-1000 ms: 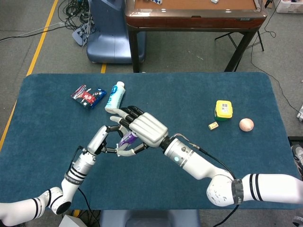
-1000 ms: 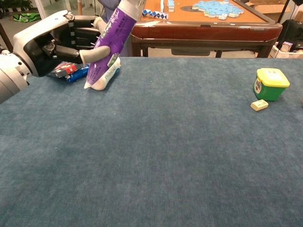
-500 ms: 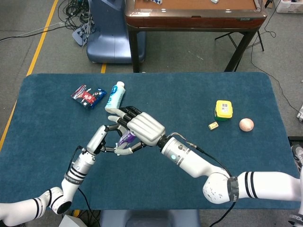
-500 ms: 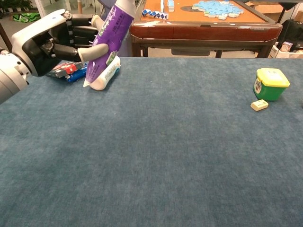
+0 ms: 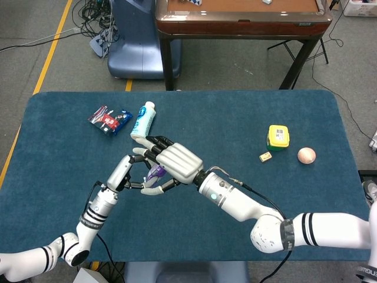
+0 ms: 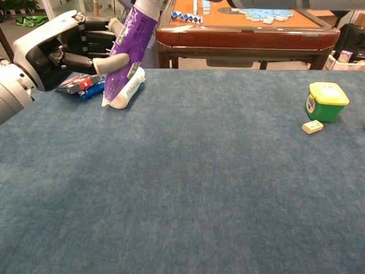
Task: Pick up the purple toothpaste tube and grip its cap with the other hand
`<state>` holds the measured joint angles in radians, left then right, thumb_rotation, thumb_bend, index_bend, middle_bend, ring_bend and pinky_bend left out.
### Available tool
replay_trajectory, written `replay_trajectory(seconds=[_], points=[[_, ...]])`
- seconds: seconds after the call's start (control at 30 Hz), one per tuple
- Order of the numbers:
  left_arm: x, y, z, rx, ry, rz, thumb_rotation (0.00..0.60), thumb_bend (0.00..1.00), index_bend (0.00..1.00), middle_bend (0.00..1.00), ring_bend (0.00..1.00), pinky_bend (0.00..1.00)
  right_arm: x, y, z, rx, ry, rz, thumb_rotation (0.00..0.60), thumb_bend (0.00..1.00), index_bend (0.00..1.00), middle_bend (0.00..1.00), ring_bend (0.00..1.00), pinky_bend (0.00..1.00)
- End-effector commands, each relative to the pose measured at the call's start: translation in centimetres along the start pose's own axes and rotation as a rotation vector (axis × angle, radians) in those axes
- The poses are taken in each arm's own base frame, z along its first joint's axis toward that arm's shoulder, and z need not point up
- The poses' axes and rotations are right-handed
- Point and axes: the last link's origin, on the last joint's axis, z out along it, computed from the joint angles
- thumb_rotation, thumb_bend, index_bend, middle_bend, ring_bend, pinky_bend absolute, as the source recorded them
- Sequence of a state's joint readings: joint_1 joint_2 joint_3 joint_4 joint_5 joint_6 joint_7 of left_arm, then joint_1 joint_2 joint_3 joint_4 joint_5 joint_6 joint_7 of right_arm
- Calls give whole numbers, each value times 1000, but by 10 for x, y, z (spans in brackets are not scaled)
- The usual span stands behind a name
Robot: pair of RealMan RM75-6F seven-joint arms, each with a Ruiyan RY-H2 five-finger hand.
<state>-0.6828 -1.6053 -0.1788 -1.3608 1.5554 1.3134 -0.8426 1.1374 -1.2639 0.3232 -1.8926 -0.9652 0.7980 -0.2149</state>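
I have the purple toothpaste tube [image 6: 130, 45] lifted off the table [image 6: 228, 171], above its left half, my left hand [image 6: 60, 48] wrapped round its middle so it stands nearly upright. My right hand [image 5: 177, 164] sits over the top end; whether its fingers clasp the cap I cannot tell, since it lies hidden. The cap grip is the step in hand: next I judge I must close firmly without tilting. The tube looks glossy, plump, printed white.

Purple toothpaste tube [image 6: 130, 48] held tilted above the blue table [image 6: 199, 182] by the left hand [image 6: 60, 50], green container [image 6: 325, 101] seen far right
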Motion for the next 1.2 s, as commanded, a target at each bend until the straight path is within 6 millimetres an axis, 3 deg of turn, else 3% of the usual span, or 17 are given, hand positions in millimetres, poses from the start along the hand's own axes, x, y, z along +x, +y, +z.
replay_trajectory(seconds=[0.03, 1.2], points=[[1, 0, 0, 1, 2, 1, 600, 442, 609, 713, 484, 480, -1, 1, 0, -2, -4, -6, 164, 0, 0, 0, 0, 0], [6, 5, 8, 1, 27, -60, 600, 442, 618, 723, 485, 480, -8, -2, 5, 36, 55, 129, 166, 0, 0, 0, 0, 0]])
